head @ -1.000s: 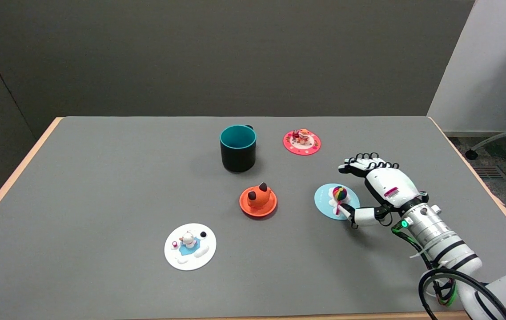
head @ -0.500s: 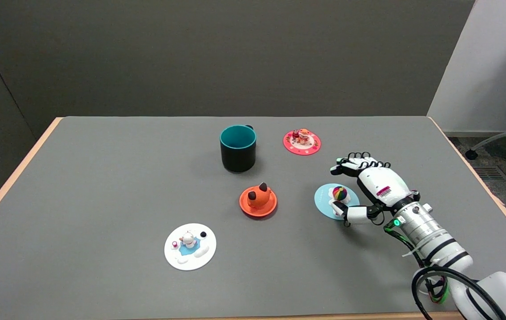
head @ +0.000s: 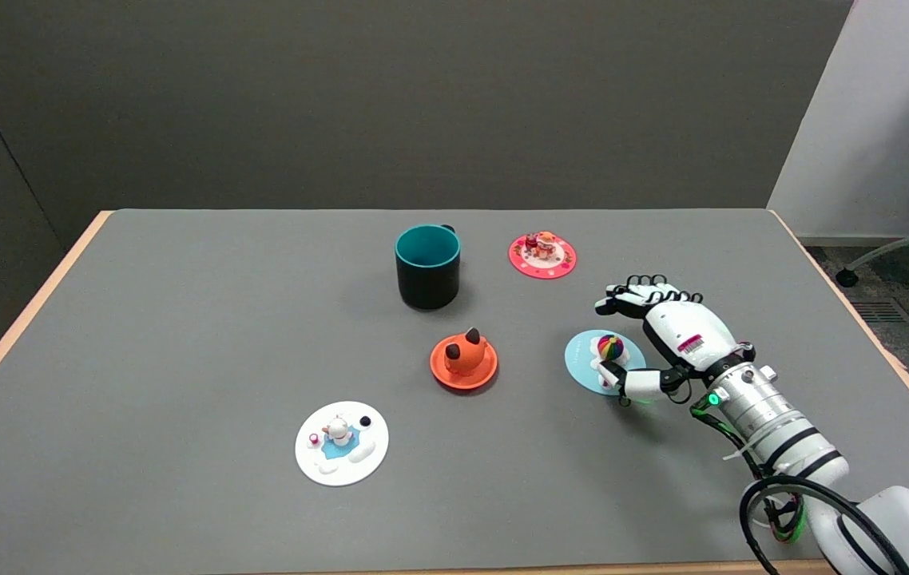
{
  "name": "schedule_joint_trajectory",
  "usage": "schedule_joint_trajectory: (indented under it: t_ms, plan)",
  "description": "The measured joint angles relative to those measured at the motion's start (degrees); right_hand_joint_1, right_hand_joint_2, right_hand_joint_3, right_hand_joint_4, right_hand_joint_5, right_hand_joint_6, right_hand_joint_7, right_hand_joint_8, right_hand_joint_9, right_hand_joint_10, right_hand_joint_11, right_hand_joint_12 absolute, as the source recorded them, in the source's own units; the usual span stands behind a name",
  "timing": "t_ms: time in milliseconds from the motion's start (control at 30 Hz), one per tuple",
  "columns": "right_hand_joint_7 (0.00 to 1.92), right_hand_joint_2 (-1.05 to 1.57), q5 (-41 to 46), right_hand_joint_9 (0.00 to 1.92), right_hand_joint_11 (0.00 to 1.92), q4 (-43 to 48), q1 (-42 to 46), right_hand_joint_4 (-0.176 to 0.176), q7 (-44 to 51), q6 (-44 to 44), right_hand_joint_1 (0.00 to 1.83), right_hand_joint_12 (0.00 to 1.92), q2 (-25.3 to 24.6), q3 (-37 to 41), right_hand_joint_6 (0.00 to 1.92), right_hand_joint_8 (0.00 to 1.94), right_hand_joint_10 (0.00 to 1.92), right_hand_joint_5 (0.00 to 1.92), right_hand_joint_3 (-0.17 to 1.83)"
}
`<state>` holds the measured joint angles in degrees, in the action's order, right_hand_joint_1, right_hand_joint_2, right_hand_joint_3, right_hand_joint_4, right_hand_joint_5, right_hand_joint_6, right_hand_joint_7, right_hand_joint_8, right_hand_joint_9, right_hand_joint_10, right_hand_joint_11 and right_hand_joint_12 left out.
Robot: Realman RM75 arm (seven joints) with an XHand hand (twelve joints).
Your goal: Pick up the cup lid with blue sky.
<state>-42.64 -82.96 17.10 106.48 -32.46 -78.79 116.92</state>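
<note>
one round sky-blue cup lid (head: 589, 357) lies flat beside the spread, empty-fingered robot hand (head: 666, 327).

The right hand (head: 666, 319) is white-shelled with black fingers and a pink-and-white barcode sticker on its back — behind it, a ribbed silver wrist, a green light, black bands, and looping black cables.

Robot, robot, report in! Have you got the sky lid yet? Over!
Right hand open, fingers spread around the blue lid. Lid flat on the table, not lifted yet. Nothing in the way.
</note>
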Motion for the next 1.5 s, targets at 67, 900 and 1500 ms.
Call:
schedule_joint_trajectory:
  t_ms: [67,900,1500]
  plan:
    - [0.34,0.69,0.0,0.26,0.13,0.2,0.0,-0.087,-0.1,0.0,0.92,0.75,0.1,0.1,0.31,0.29,0.37,0.51,0.69]
    - [0.07,0.86,0.3,0.09,0.04,2.6,-0.6,-0.034,-0.9,-0.1,0.90,1.02,0.7,0.5,0.62,0.60,0.72,0.43,0.63]
    - [0.07,1.28,0.4,0.02,0.00,2.9,-1.1,-0.050,-1.2,-0.2,0.90,1.34,0.8,1.0,1.67,0.75,0.96,0.52,0.21]
